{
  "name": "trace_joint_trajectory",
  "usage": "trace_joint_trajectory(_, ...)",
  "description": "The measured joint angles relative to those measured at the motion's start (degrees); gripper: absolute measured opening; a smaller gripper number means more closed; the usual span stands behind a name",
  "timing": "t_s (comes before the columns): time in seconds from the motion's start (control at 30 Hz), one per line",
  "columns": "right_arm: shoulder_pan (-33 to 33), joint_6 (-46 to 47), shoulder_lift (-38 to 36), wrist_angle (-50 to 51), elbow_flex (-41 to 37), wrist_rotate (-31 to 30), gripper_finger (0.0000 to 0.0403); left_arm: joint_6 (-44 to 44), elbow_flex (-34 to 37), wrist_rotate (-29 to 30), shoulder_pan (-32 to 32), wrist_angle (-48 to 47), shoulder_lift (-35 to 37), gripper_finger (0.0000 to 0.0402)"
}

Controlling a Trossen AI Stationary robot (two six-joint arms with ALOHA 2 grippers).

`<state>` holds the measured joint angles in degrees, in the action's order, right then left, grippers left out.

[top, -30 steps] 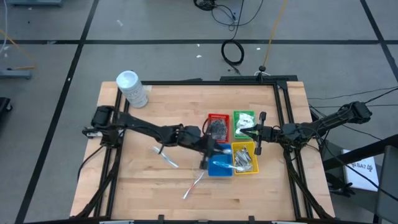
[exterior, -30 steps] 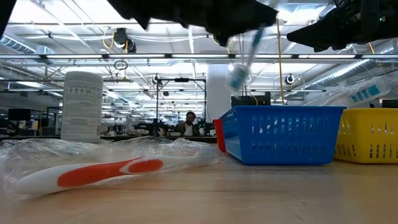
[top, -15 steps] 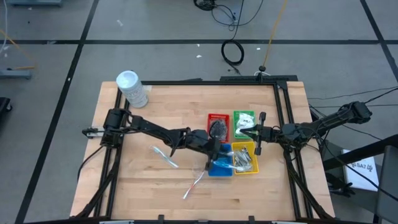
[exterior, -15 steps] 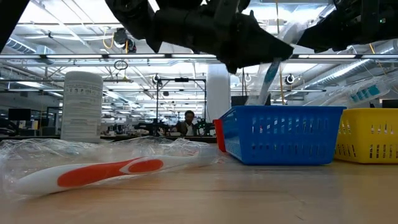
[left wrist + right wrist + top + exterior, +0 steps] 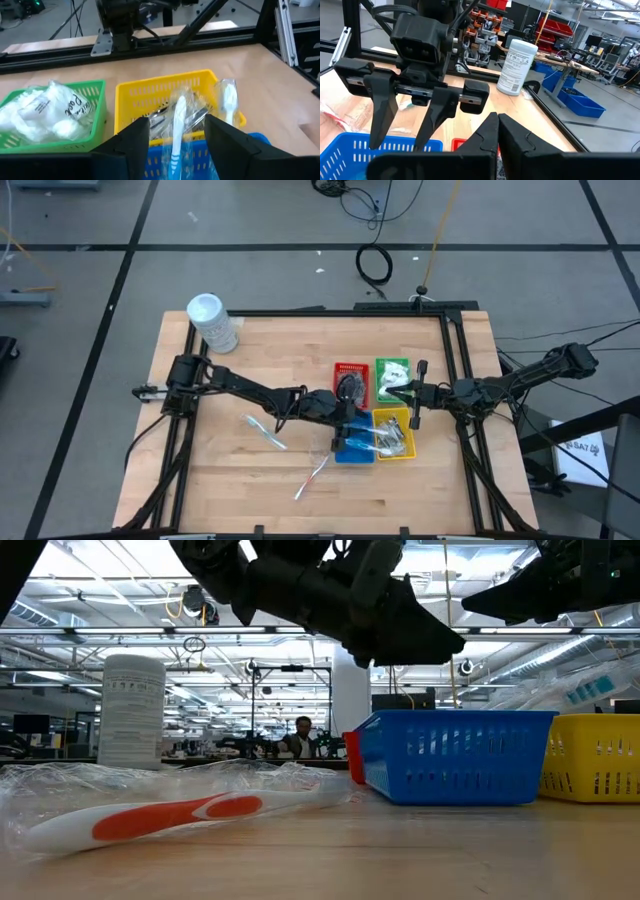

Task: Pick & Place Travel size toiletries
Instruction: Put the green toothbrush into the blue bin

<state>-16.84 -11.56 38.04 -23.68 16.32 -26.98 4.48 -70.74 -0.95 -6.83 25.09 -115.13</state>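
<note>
Light is bright and even from above, so the wooden table (image 5: 230,470) shows only soft, short shadows under the two arms. In the low view the ceiling strip lights behind the blue tray (image 5: 455,755) are very strong, and the arms above this tray become almost black shapes against them, while the orange-and-white wrapped stick (image 5: 150,818) in front of it looks soft and its clear wrap shines. In the left wrist view the dark fingers (image 5: 227,145) close to the lens are out of focus, and the yellow tray (image 5: 165,100) beyond them is sharper.
</note>
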Motion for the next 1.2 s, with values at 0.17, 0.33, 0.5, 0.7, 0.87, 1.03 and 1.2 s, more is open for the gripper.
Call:
trace_joint_trajectory(0.17,0.0,0.0,0.0,0.1,0.0,0.0,0.0000,-0.7,0.0,0.1,0.0,-6.2,3.4,0.0195)
trace_joint_trajectory(0.33,0.0,0.0,0.0,0.4,0.0,0.0,0.0000,-7.9,0.0,2.9,-0.5,-26.9,12.1,0.0187)
trace_joint_trajectory(0.5,0.0,0.0,0.0,0.6,0.0,0.0,0.0000,-31.3,0.0,7.8,-2.8,-54.5,20.1,0.0178)
trace_joint_trajectory(0.7,0.0,0.0,0.0,0.8,0.0,0.0,0.0000,-65.4,0.4,14.3,-10.4,-80.9,20.8,0.0162)
trace_joint_trajectory(0.87,0.0,0.0,0.0,1.5,0.0,0.0,0.0000,-89.7,4.6,12.5,-15.9,-86.5,20.2,0.0146)
trace_joint_trajectory(1.03,0.0,0.0,0.0,1.6,0.0,0.0,0.0000,-102.9,10.9,5.6,-18.2,-86.2,20.2,0.0129)
trace_joint_trajectory(1.2,0.0,0.3,0.0,1.6,0.0,0.0,0.0000,-110.3,17.5,1.6,-18.1,-85.0,20.2,0.0118)
